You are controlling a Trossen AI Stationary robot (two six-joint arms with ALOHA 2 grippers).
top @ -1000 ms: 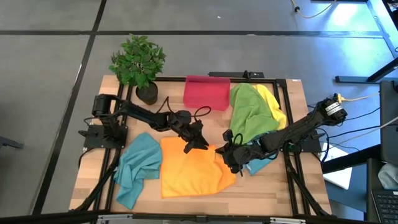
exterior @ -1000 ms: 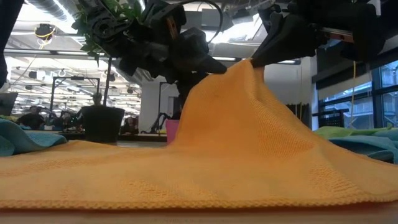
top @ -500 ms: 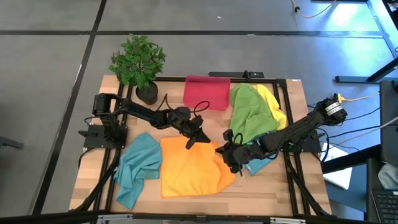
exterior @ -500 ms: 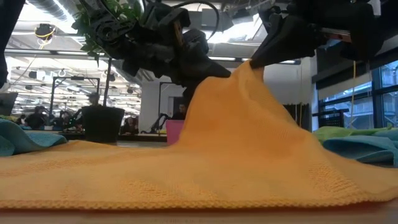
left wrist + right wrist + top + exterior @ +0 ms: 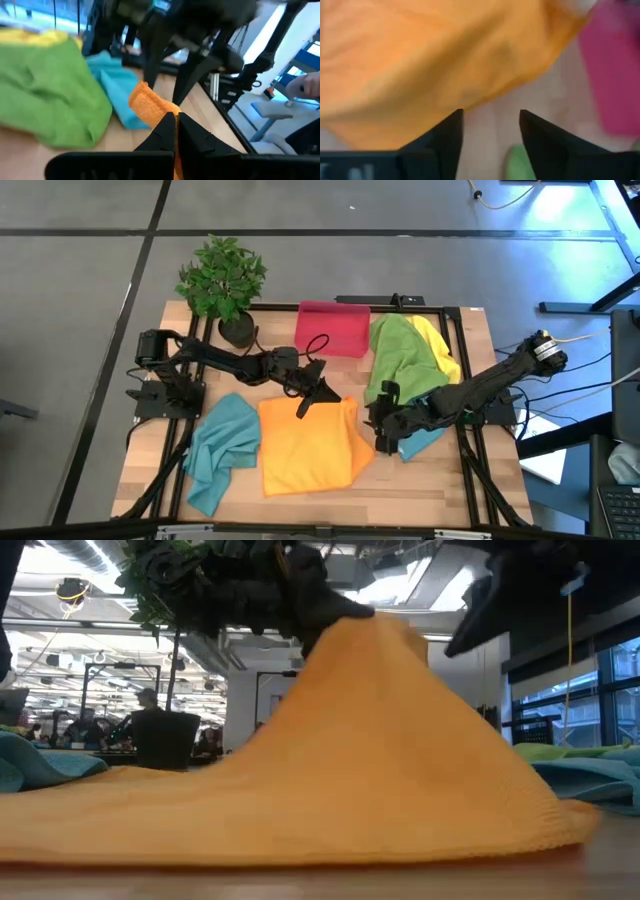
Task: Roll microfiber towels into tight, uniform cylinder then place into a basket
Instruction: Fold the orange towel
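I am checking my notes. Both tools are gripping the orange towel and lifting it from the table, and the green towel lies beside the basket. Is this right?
Not quite. Only the left tool grips the orange towel and lifts it. The right tool is open and apart from it, as the right wrist view shows. The green towel does lie beside the basket.

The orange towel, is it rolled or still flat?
Neither: the orange towel lies mostly spread, with one corner lifted by the shut left gripper; no roll shows.

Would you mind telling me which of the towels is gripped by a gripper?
The orange towel: the left gripper pinches its far edge and lifts it, while the green, yellow and teal ones lie untouched.
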